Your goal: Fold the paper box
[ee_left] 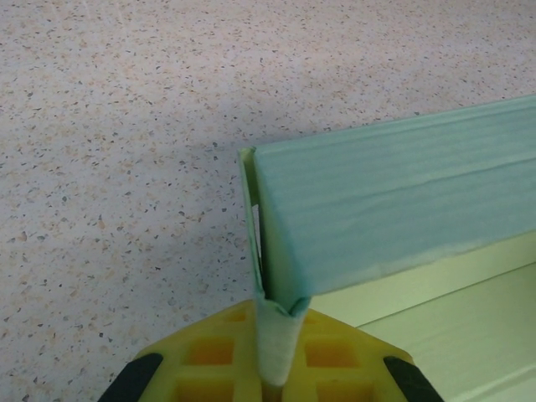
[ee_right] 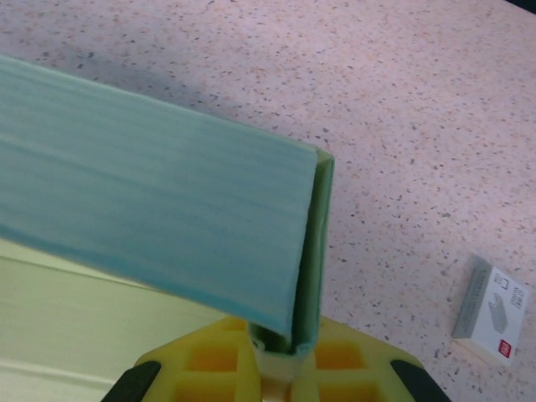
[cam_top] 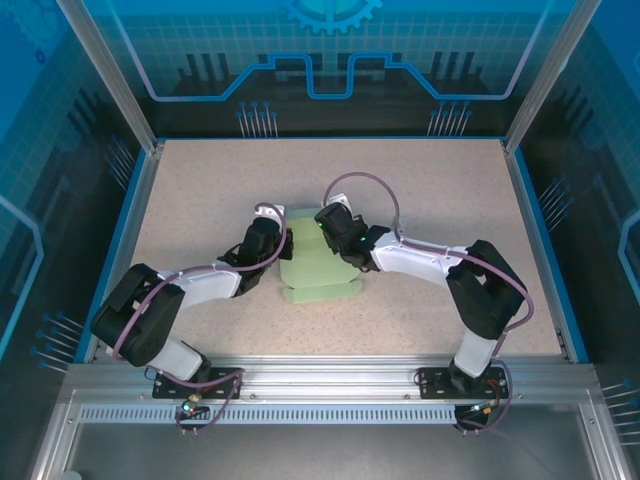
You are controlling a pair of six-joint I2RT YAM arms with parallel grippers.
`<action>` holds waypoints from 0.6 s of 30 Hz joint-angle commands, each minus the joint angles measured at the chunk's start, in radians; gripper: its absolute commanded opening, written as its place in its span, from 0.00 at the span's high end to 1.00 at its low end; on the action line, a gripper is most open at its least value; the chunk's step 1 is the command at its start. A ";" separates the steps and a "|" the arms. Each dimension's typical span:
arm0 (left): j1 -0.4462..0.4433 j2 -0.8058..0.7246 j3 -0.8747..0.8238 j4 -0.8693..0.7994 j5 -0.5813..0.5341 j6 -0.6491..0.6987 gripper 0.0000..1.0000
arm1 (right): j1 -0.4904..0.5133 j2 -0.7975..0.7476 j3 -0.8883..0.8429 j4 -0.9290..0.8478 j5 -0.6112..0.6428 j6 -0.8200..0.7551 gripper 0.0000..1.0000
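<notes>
A: Left gripper (ee_left: 275, 356)?
B: Clamped on the paper box (ee_left: 394, 209), one end corner of its raised wall; the wall runs off to its right.
A: Right gripper (ee_right: 280, 356)?
B: Clamped on the wall's other corner. Small white carton (ee_right: 492, 310) lies to its right, apart, on the speckled table (ee_right: 419, 100).

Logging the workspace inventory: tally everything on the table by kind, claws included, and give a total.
green paper box: 1
small grey-white carton: 1
claws, both pinching the box's upright panel: 2 (left claw, right claw)
Total: 4
</notes>
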 commanded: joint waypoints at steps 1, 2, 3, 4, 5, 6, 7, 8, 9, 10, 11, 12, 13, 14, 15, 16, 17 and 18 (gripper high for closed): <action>-0.011 -0.021 0.030 0.013 0.046 -0.004 1.00 | -0.002 0.038 0.044 -0.087 0.157 0.055 0.92; -0.011 -0.019 0.030 0.013 0.046 -0.004 1.00 | -0.002 0.047 0.055 -0.106 0.175 0.062 0.93; -0.011 -0.018 0.031 0.012 0.045 -0.004 1.00 | -0.003 0.057 0.064 -0.123 0.190 0.066 0.93; -0.011 -0.016 0.031 0.013 0.045 -0.005 1.00 | -0.005 0.067 0.075 -0.143 0.206 0.071 0.93; -0.012 -0.015 0.030 0.013 0.045 -0.005 1.00 | -0.008 0.077 0.084 -0.161 0.220 0.074 0.93; -0.011 -0.013 0.030 0.013 0.042 -0.004 1.00 | -0.012 0.084 0.091 -0.176 0.226 0.077 0.93; -0.011 -0.013 0.030 0.014 0.041 -0.004 1.00 | -0.017 0.092 0.099 -0.190 0.232 0.077 0.93; -0.012 -0.012 0.029 0.014 0.042 -0.004 1.00 | -0.022 0.100 0.109 -0.206 0.238 0.075 0.93; -0.012 -0.011 0.028 0.014 0.040 -0.003 1.00 | -0.027 0.106 0.117 -0.217 0.240 0.073 0.93; -0.011 -0.011 0.029 0.014 0.040 -0.003 1.00 | -0.030 0.110 0.124 -0.225 0.240 0.065 0.92; -0.011 -0.009 0.030 0.014 0.041 -0.002 1.00 | -0.034 0.111 0.128 -0.227 0.235 0.058 0.92; -0.011 -0.009 0.030 0.013 0.041 -0.002 1.00 | -0.035 0.109 0.128 -0.219 0.224 0.044 0.92; -0.011 -0.008 0.031 0.014 0.041 -0.001 1.00 | -0.038 0.107 0.128 -0.213 0.217 0.033 0.91; -0.011 -0.008 0.033 0.013 0.040 -0.002 1.00 | -0.038 0.101 0.126 -0.194 0.189 0.008 0.91; -0.012 -0.007 0.032 0.013 0.041 -0.002 1.00 | -0.035 0.094 0.122 -0.176 0.166 -0.013 0.90; -0.011 -0.005 0.033 0.014 0.041 -0.002 1.00 | -0.037 0.086 0.116 -0.160 0.126 -0.031 0.89; -0.011 -0.005 0.034 0.014 0.041 -0.001 1.00 | -0.039 0.075 0.105 -0.129 0.088 -0.055 0.88; -0.011 -0.005 0.034 0.013 0.042 -0.001 1.00 | -0.038 0.067 0.097 -0.110 0.065 -0.062 0.86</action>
